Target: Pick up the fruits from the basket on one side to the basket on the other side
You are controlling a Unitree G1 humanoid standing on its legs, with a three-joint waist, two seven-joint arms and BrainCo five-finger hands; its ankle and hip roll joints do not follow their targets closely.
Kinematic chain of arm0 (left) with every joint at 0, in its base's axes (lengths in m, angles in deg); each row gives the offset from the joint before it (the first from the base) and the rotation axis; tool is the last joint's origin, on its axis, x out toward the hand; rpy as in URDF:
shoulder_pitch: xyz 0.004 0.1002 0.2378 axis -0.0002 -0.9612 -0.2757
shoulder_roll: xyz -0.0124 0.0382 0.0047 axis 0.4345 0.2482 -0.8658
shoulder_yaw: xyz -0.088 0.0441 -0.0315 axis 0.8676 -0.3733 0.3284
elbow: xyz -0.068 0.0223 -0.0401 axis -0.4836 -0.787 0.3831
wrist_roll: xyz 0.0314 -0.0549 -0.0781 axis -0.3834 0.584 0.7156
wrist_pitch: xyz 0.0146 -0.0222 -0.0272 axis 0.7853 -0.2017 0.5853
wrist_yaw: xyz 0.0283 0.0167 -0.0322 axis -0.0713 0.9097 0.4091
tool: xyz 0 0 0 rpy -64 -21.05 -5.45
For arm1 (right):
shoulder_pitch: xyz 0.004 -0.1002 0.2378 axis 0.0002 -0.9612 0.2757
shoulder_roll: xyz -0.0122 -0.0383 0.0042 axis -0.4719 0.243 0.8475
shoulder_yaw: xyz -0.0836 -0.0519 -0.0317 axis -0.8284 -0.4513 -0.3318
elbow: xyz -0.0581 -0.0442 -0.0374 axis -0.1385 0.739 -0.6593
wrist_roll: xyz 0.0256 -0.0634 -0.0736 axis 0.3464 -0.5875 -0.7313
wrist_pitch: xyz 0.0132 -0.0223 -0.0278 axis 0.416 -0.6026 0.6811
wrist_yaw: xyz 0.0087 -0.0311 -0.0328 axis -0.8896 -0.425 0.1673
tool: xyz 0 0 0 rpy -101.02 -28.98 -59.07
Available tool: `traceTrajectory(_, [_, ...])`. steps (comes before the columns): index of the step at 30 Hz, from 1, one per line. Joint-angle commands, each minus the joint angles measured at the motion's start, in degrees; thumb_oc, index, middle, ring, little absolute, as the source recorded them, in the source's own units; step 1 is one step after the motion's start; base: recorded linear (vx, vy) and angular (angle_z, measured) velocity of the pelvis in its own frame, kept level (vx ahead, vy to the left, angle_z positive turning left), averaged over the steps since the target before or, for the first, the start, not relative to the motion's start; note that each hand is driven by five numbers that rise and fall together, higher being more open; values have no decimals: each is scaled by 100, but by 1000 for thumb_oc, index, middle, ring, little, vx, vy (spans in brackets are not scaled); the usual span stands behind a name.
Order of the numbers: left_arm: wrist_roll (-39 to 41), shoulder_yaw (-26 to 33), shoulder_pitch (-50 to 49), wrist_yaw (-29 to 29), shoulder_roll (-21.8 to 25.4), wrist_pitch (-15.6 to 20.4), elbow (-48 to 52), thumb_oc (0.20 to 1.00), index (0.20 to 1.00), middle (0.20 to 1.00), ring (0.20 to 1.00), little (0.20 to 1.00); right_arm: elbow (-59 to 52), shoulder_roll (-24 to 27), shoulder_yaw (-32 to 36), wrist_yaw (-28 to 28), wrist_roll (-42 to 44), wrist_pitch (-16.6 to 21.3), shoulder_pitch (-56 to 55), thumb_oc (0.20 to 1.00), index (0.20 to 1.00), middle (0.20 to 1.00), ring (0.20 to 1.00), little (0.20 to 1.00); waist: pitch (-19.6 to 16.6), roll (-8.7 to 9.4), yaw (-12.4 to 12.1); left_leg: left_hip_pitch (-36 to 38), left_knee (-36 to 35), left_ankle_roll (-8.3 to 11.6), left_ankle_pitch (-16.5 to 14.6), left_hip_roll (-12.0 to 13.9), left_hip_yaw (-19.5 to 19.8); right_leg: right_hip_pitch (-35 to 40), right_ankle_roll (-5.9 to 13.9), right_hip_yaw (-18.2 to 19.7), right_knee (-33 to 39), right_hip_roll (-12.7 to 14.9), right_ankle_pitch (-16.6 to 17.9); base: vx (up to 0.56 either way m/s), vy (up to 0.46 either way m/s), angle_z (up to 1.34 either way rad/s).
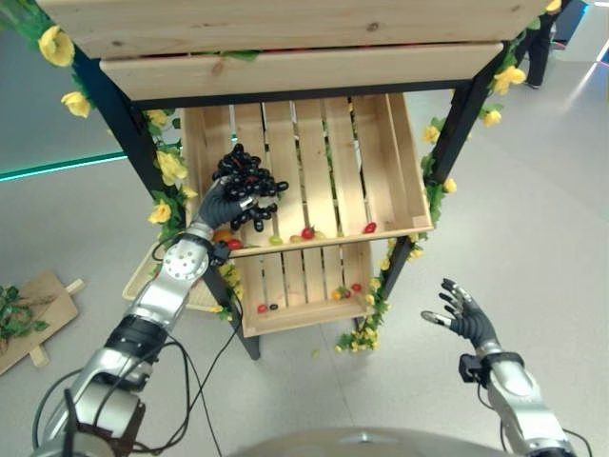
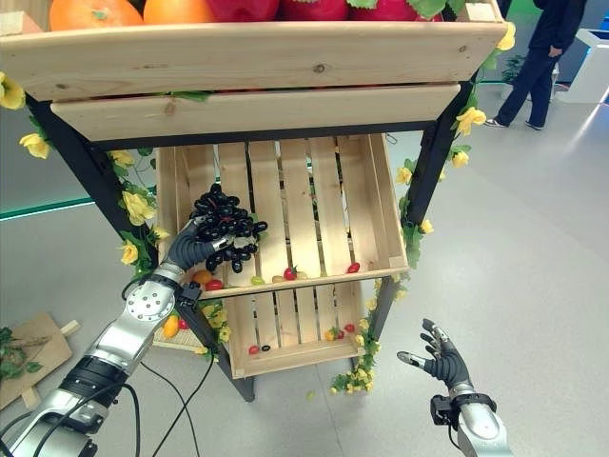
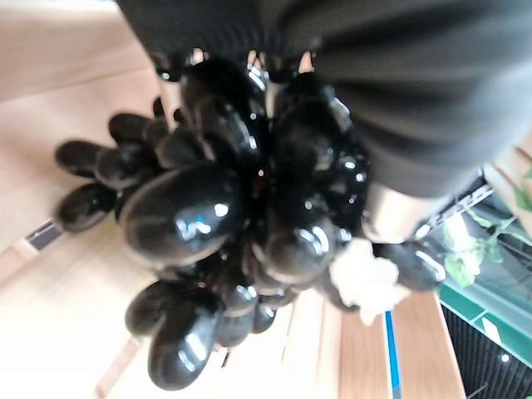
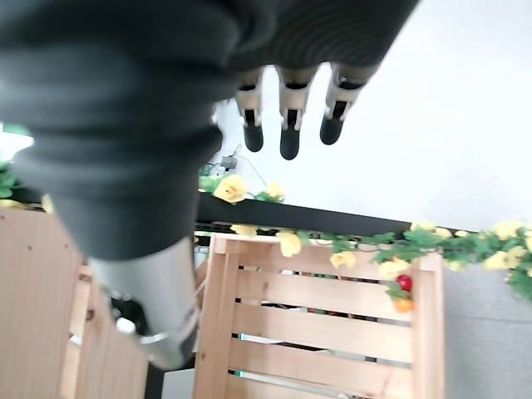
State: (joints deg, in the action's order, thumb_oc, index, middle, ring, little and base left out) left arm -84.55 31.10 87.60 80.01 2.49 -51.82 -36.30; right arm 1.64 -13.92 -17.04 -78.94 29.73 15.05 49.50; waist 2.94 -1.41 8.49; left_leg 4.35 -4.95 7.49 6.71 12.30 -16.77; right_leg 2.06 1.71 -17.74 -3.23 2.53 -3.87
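We see our left hand [image 1: 221,202] curled round a bunch of glossy black grapes [image 1: 249,186], holding it up inside the middle slatted wooden crate [image 1: 404,162] of a black-framed shelf rack [image 1: 463,119]. In the left wrist view the grapes [image 3: 224,224] hang right against the dark ribbed cover, and the fingers are mostly hidden behind the fruit, so we cannot make out exactly how each one sits.

Just below the left hand, along the crate's front lip, lie a few small fruits: a red one [image 1: 234,244], an orange one partly hidden behind the wrist, a greenish one [image 1: 275,240], and further from the hand a small red fruit with a green top [image 1: 307,232] and a red chilli-like piece [image 1: 369,228]. Beneath that sits a lower wooden crate [image 1: 285,314] with more small red and dark pieces too small to tell apart. Above the hand a top wooden crate [image 2: 285,52] holds oranges [image 2: 95,13] and red fruit, cut off by the picture edge. Garlands of yellow artificial flowers [image 1: 169,167] wind round the rack's posts beside the hand.

Our right hand [image 1: 464,312] hangs well apart from the rack, low over the grey floor [image 1: 533,219], its fingers spread and holding nothing. A wooden board with greenery [image 1: 29,309] lies on the floor beyond the left arm. A person [image 2: 542,48] in dark clothes stands far off.
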Motion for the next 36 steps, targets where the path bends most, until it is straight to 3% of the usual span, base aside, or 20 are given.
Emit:
traceTrajectory(1, [-159,395,1547,490,500,50,-751,200,200,200,200,200,-303,43,27,11,-87,164,287,1000,1000,1000,1000,1000,1,243,102,141,296,-128,-626,-283,-98,304,563,6,52,319,-327,3,69,-12])
traceTrajectory(5, [-193,283,1811,508,487,-34,-920,200,200,200,200,200,-310,53,-9,-3,-126,126,269,1000,1000,1000,1000,1000,-37,227,118,206,192,-166,-631,-357,-144,321,610,81,182,334,-231,-1,51,-5])
traceTrajectory(6, [-249,259,1869,525,499,-67,-923,1000,1000,1000,1000,1000,-312,57,-20,4,-145,112,262,1000,1000,1000,1000,1000,-47,226,112,230,156,-182,-633,-375,-152,330,625,116,228,328,-203,1,32,-5])
traceTrajectory(22, [-748,70,1973,140,822,-338,-932,1000,1000,1000,1000,1000,-264,76,76,-25,-226,37,179,1000,1000,1000,1000,1000,-29,163,48,280,74,-208,-628,-448,-97,432,669,107,423,351,-102,1,7,-2])
traceTrajectory(26, [-956,-112,2081,-176,1122,-414,-858,1000,1000,1000,1000,1000,-289,98,137,-75,-225,4,145,1000,1000,1000,1000,1000,-14,138,17,263,75,-206,-623,-466,-65,456,679,86,462,365,-77,-8,-2,0])
traceTrajectory(32, [-1952,-996,2820,-743,1988,-417,-582,1000,1000,1000,1000,1000,-199,148,203,-122,-185,41,126,1000,1000,1000,1000,1000,-9,74,-20,226,81,-195,-613,-482,-7,478,709,5,501,391,-52,-6,-4,3])
traceTrajectory(33, [-2627,-1635,3359,-989,2263,-424,-523,1000,1000,1000,1000,1000,-187,204,177,-130,-204,77,143,1000,1000,1000,1000,1000,1,40,-32,208,83,-191,-606,-485,26,479,722,-18,512,401,-41,-15,-8,9])
traceTrajectory(36, [-3064,-1849,3627,-946,2415,-392,-374,1000,1000,1000,1000,1000,-171,228,146,-136,-184,127,84,1000,1000,1000,1000,1000,19,25,-66,190,84,-186,-599,-491,57,489,738,-53,538,414,-28,-12,-15,11])
